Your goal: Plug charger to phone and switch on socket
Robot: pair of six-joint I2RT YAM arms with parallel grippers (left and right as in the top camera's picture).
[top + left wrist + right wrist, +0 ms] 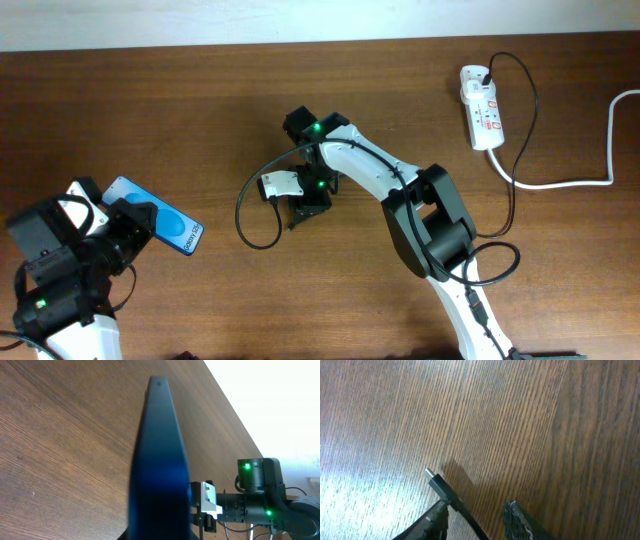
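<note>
**A:** Where's the charger (440,487) tip?

**B:** Just above the bench (200,100), mid-table, poking out ahead of the right gripper (474,519). The cable runs back between the fingers (517,519), against one of them. The gap looks wider than the cable, so I cannot tell whether it is pinched or only lying there.

**A:** And the phone (165,226)?

**B:** Down at the left, clamped midway along its long side in the left gripper (122,222) and held off the wood at a slant. The left wrist view shows it edge-on, its far end towards the right arm. Phone and connector are well apart.

**A:** So which step is this?

**B:** I'd say the plugging-in, before contact. Next, the metal tip has to be brought to the port on the phone's free edge, lined up square with it and pushed straight in while the left arm braces the phone.

**A:** The socket (482,108)?

**B:** Far right corner, with the charger's black plug seated at its top end and the white cord (590,181) trailing off. Its switch comes after the connector is in.

**A:** Any writing?

**B:** Small dark print on the blue screen seems to read "Galaxy S25". The socket has red marks, and any lettering there is too small to read.
</note>
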